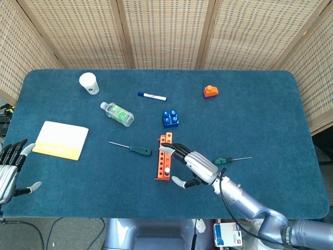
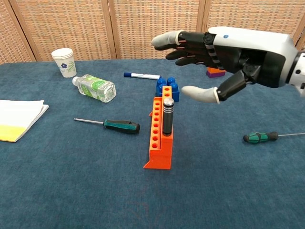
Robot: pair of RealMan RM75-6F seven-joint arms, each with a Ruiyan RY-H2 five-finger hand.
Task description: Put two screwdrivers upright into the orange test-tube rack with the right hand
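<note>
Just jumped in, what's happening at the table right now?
One screwdriver stands upright in the orange test-tube rack. The right robot hand hangs open above and to the right of it, holding nothing. Two more screwdrivers lie flat on the table: a dark-handled one left of the rack and a green-handled one to its right. The left robot hand hangs open above the table's edge.

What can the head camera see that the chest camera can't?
Only the head view shows the left hand at the table's edge and the whole right arm. Both views show the black-handled screwdriver standing upright in the orange rack. Both show the open right hand, the two green-handled screwdrivers lying flat, the bottle and the cup.
</note>
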